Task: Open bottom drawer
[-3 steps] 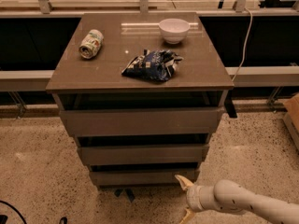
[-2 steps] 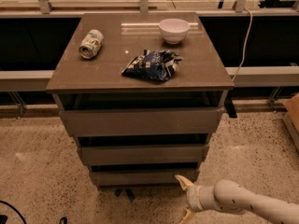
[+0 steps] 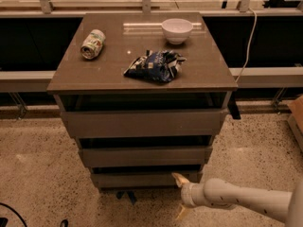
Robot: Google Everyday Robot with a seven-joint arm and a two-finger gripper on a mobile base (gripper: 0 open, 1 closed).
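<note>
Three grey-brown drawer fronts stack in one drawer cabinet (image 3: pixel 142 56) standing on a speckled floor (image 3: pixel 38 174), with a dark gap above each front. The top drawer (image 3: pixel 142 123) looks widest, the middle drawer (image 3: pixel 144 156) comes next, and the bottom drawer (image 3: pixel 142 179) sits lowest, nearest the floor, looking narrowest. A pale arm (image 3: pixel 241 200) enters from the near right corner, low down. Its gripper (image 3: pixel 177 196) is at the right end of the bottom drawer; the fingers are spread apart, one upper fingertip (image 3: pixel 177 177) at the drawer front's upper edge, the other pointing down toward the floor. Contact with the front cannot be confirmed. On the cabinet top lie a crumpled dark snack bag (image 3: pixel 155 65) at centre, a white bowl (image 3: pixel 177 30) at the back just right of centre, and a can (image 3: pixel 93 44) on its side at the left.
</note>
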